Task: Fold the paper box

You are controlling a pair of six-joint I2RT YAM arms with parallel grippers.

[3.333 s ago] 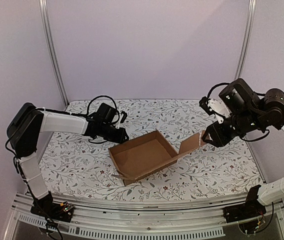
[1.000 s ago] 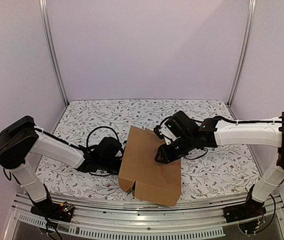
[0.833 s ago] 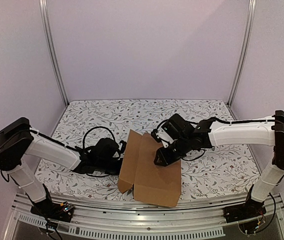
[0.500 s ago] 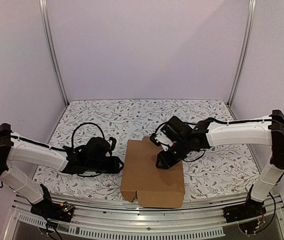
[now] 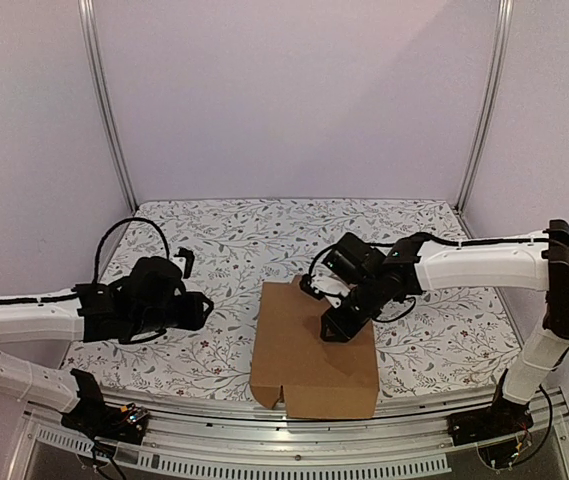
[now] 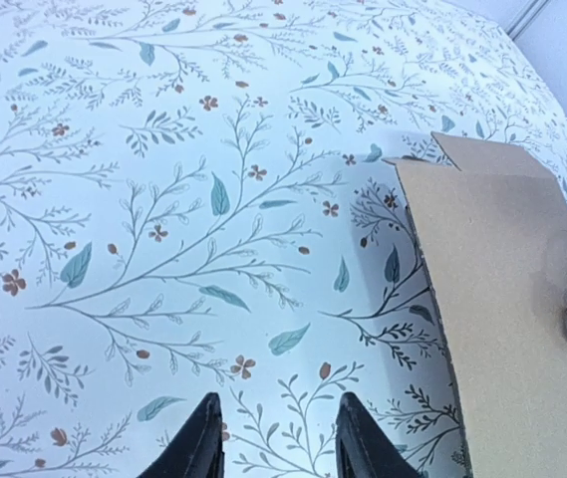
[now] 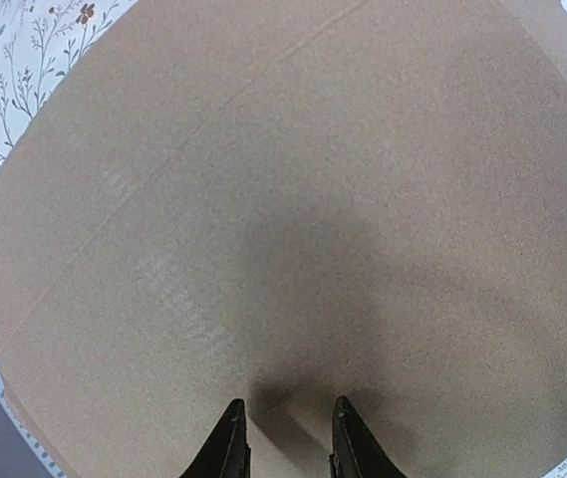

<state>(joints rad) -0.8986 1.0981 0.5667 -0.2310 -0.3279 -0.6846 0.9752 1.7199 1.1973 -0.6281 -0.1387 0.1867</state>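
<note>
The paper box (image 5: 309, 355) is plain brown cardboard and lies folded shut, lid down, near the table's front edge. My right gripper (image 5: 332, 328) rests its tips on or just over the lid's far right part. In the right wrist view the cardboard (image 7: 293, 199) fills the frame, and the right gripper (image 7: 288, 438) stands slightly open with nothing between its fingers. My left gripper (image 5: 207, 310) is off to the left of the box, clear of it. In the left wrist view the left gripper (image 6: 281, 443) is open over the cloth, with the box (image 6: 507, 309) at the right.
A floral tablecloth (image 5: 214, 235) covers the table. A metal rail (image 5: 284, 440) runs along the front edge, just below the box. Two upright posts (image 5: 104, 100) stand at the back corners, with plain walls behind.
The box's lid came down flat and shut. My left arm pulled back to the left, away from the box, and its jaws opened. The right gripper came down with the lid.
</note>
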